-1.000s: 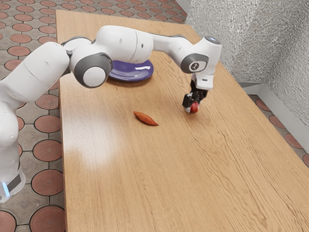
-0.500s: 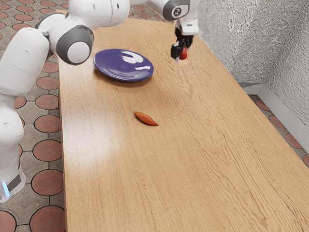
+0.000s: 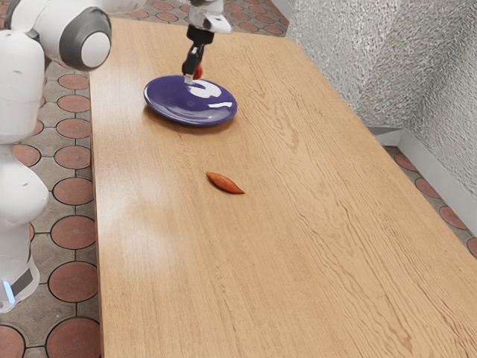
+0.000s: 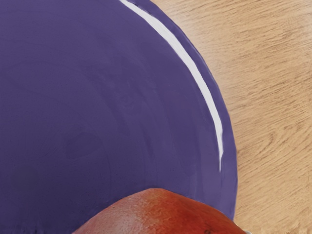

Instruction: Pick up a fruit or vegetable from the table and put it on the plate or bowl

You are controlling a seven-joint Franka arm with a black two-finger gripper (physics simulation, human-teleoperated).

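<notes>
My black gripper (image 3: 192, 72) hangs just above the far part of the purple plate (image 3: 179, 104), shut on a small red fruit (image 3: 197, 71). In the wrist view the red fruit (image 4: 158, 214) bulges up just under my hand, with the purple plate (image 4: 97, 107) spread beneath it. A slim orange-red vegetable (image 3: 224, 183) lies on the wooden table (image 3: 298, 246), well short of the plate toward the near side.
A rough grey wall (image 3: 387, 60) runs along the exterior view's right side of the table. The tiled floor (image 3: 59, 194) lies beyond the table's left edge. My white arm (image 3: 45, 45) reaches in from the upper left.
My arm has carried the red fruit from the table's right-middle up and across toward the exterior view's left, ending over the purple plate. The orange-red vegetable has stayed put.
</notes>
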